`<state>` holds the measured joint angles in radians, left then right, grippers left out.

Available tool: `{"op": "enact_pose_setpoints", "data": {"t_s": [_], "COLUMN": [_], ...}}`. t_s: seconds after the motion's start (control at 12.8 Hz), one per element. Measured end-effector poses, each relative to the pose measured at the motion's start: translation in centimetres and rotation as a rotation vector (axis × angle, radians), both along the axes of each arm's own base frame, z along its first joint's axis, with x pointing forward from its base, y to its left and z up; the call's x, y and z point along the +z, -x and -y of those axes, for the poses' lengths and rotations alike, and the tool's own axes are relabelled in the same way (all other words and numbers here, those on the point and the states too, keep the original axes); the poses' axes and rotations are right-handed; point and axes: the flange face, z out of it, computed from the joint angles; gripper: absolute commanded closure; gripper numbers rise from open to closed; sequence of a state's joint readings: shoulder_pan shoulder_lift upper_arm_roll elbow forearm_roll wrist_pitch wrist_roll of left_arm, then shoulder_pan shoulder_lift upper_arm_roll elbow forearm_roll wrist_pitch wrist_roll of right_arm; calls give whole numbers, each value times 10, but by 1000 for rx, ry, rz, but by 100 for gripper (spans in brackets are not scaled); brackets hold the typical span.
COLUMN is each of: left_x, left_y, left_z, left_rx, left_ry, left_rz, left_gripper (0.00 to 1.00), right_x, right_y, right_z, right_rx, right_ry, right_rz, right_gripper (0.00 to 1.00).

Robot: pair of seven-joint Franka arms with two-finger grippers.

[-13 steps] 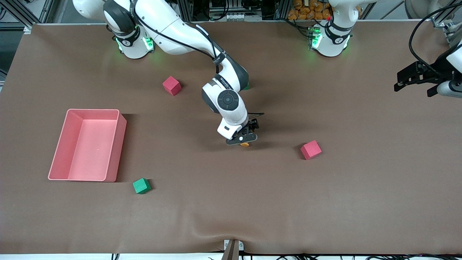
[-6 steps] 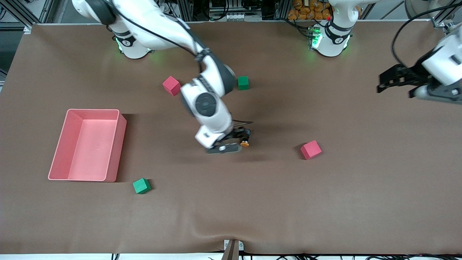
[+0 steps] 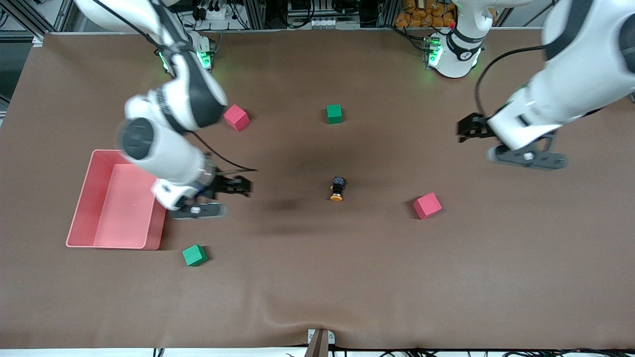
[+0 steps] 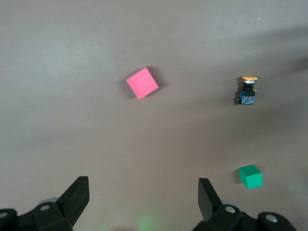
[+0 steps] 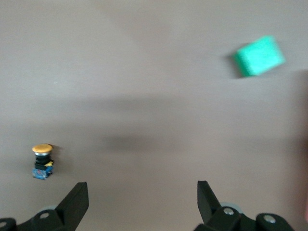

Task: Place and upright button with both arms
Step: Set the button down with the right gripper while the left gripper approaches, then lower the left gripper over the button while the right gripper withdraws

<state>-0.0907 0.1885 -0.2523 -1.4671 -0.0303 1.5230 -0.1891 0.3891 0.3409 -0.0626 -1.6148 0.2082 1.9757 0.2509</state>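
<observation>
The button (image 3: 337,189) lies on its side in the middle of the table, its orange cap toward the front camera and no gripper touching it. It also shows in the left wrist view as the button (image 4: 247,90) and in the right wrist view as the button (image 5: 42,161). My right gripper (image 3: 230,191) hangs open and empty over the table beside the pink tray (image 3: 106,246), well away from the button. In its own view the right gripper (image 5: 142,190) holds nothing. My left gripper (image 3: 476,136) is open over the table toward the left arm's end, and the left gripper (image 4: 143,185) is empty too.
A pink cube (image 3: 427,205) sits beside the button toward the left arm's end. Another pink cube (image 3: 236,117) and a green cube (image 3: 334,113) lie nearer the bases. A second green cube (image 3: 194,255) sits nearer the front camera than the tray.
The right gripper has drawn away from the button toward the tray, leaving the button on the table. The left arm has swung in from its end of the table toward the middle.
</observation>
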Motion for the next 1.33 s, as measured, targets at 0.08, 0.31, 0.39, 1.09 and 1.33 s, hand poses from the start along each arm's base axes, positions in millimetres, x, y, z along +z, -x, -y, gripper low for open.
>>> {"op": "enact_pose_setpoints", "data": {"t_s": [0.08, 0.31, 0.39, 1.09, 1.33], "left_x": [-10, -34, -42, -159, -207], "left_y": [-4, -20, -25, -33, -27], "left_z": [14, 46, 61, 194, 233], "left_rx": [-3, 48, 58, 77, 106], "left_ry": [-10, -19, -13, -3, 10], "left_rz": [-5, -5, 6, 47, 81], "left_gripper": [0, 0, 0, 0, 0], "right_x": [15, 58, 72, 172, 190], "right_y": [0, 3, 7, 77, 87], "right_z": [30, 119, 145, 274, 280], "right_rx": [14, 97, 117, 202, 192], "right_ry": [-1, 24, 39, 128, 126], "right_rz": [-12, 1, 13, 9, 3], "right_gripper": [0, 0, 0, 0, 0]}}
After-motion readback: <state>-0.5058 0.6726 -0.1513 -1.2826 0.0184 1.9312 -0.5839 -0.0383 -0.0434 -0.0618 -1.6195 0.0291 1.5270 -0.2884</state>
